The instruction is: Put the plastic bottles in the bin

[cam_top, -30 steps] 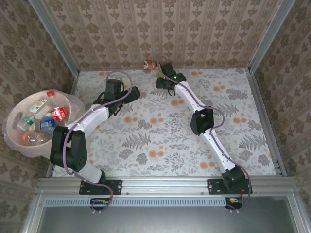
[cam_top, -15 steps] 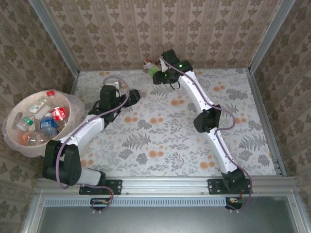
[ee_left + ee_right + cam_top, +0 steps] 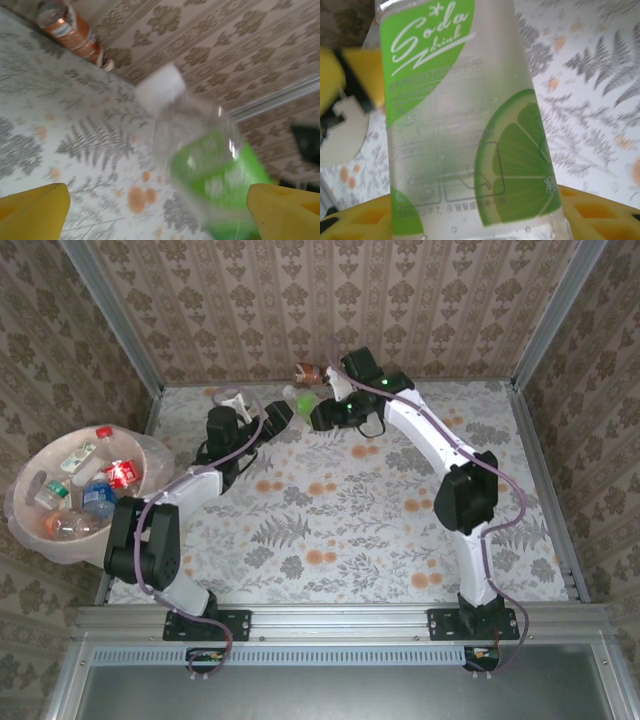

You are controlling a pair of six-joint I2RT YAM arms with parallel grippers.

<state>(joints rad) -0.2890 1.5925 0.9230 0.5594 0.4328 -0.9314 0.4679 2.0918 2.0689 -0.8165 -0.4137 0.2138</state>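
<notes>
My right gripper is shut on a clear plastic bottle with a green lime label, held above the far middle of the table. In the right wrist view this bottle stands between the yellow pads. My left gripper is open just left of it; in the left wrist view the blurred green bottle with a white cap hangs ahead of its spread yellow fingertips. An orange-label bottle lies against the back wall. The bin stands off the table's left edge.
Several bottles with red, blue and orange labels lie inside the bin. Wallpapered walls and metal rails close in the floral table at the back and sides. Both arms stretch toward the far middle.
The right arm lifted the green bottle away from the back wall and swung it left. The left arm reached forward to meet it, jaws still open.
</notes>
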